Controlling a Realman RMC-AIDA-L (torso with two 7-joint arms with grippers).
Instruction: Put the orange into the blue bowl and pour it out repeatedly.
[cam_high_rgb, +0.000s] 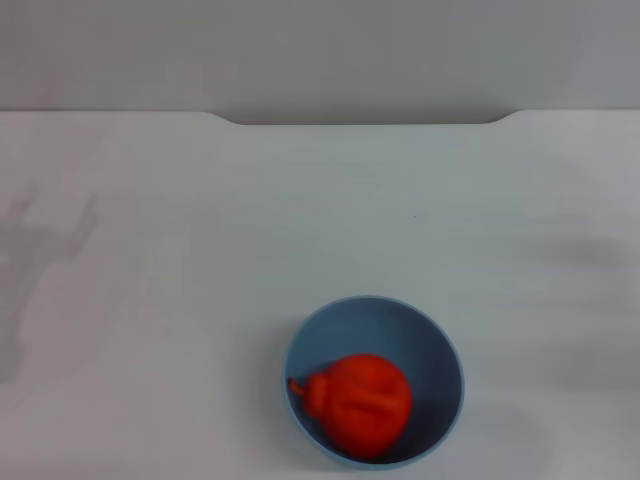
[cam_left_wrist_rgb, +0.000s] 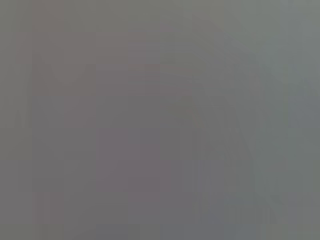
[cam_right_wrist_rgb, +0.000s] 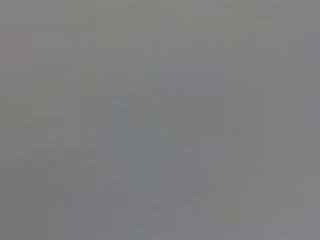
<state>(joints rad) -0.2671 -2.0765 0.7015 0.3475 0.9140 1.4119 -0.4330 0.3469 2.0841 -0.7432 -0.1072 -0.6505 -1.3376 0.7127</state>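
Since the orange (cam_high_rgb: 362, 403) sits inside the upright blue bowl (cam_high_rgb: 440, 350) at the desk's (cam_high_rgb: 150, 250) near edge, we judge pouring comes next; neither gripper is in view.

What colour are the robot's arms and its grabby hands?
These pictures can't tell you: neither arm nor gripper appears in any view. The head view shows only the orange in the blue bowl on the white table; both wrist views show plain grey.
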